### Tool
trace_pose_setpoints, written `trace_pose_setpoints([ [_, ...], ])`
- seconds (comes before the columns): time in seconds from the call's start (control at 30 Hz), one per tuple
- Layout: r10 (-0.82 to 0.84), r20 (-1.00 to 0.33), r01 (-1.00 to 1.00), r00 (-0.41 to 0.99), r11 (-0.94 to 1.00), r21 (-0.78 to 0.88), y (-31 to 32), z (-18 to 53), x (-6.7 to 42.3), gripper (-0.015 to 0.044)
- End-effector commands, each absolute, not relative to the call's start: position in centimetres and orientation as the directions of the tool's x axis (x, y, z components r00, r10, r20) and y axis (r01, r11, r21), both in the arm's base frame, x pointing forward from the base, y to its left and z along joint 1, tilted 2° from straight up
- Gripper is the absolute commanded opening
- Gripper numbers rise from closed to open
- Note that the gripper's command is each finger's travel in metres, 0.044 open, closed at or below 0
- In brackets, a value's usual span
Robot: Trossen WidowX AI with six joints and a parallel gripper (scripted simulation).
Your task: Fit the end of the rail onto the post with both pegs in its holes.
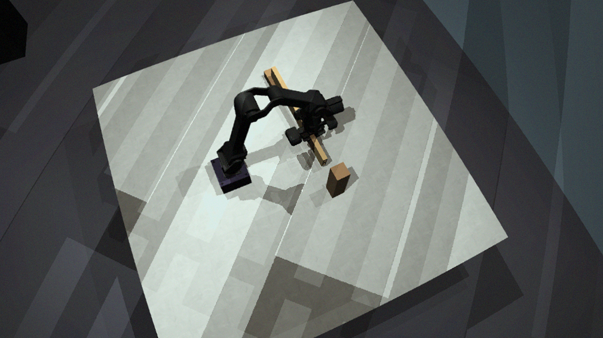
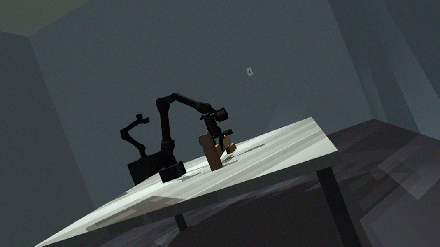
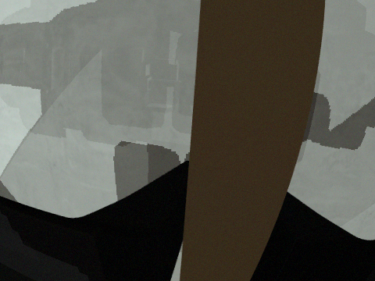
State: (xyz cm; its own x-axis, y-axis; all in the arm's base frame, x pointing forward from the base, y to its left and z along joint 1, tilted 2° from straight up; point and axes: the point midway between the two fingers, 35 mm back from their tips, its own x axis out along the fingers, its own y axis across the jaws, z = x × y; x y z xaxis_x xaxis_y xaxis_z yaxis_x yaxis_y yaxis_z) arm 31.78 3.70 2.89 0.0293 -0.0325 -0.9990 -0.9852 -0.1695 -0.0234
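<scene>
Your gripper (image 1: pixel 310 134) is clamped across the rail (image 3: pixel 250 125), partway along it toward the near end. The rail runs from the footboard block (image 1: pixel 271 75) toward the post (image 1: pixel 338 179), its near end just short of it, apparently lifted. Treat it as stiff, light wood: it will lever about the bracket, so a grip near the post end steers best.

My matt black plastic-looking gripper (image 1: pixel 311 131) was clamped on the long tan wooden rail (image 3: pixel 250 125), whose face looked smooth and unvarnished. The short brown wooden post (image 1: pixel 337 179) looked equally dull. The pale grey table top (image 1: pixel 380 234) showed a faintly streaked, slightly glossy finish.
</scene>
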Motion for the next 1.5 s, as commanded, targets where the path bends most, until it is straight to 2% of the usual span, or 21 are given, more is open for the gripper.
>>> trace_pose_setpoints([
  [0.0, -0.021, -0.998, -0.984, 0.052, -0.171, -0.047, 3.89, 3.88, 32.1, 0.0],
  [1.47, -0.021, -0.998, -0.984, 0.052, -0.171, -0.047, 3.85, 3.85, 31.88, 0.0],
])
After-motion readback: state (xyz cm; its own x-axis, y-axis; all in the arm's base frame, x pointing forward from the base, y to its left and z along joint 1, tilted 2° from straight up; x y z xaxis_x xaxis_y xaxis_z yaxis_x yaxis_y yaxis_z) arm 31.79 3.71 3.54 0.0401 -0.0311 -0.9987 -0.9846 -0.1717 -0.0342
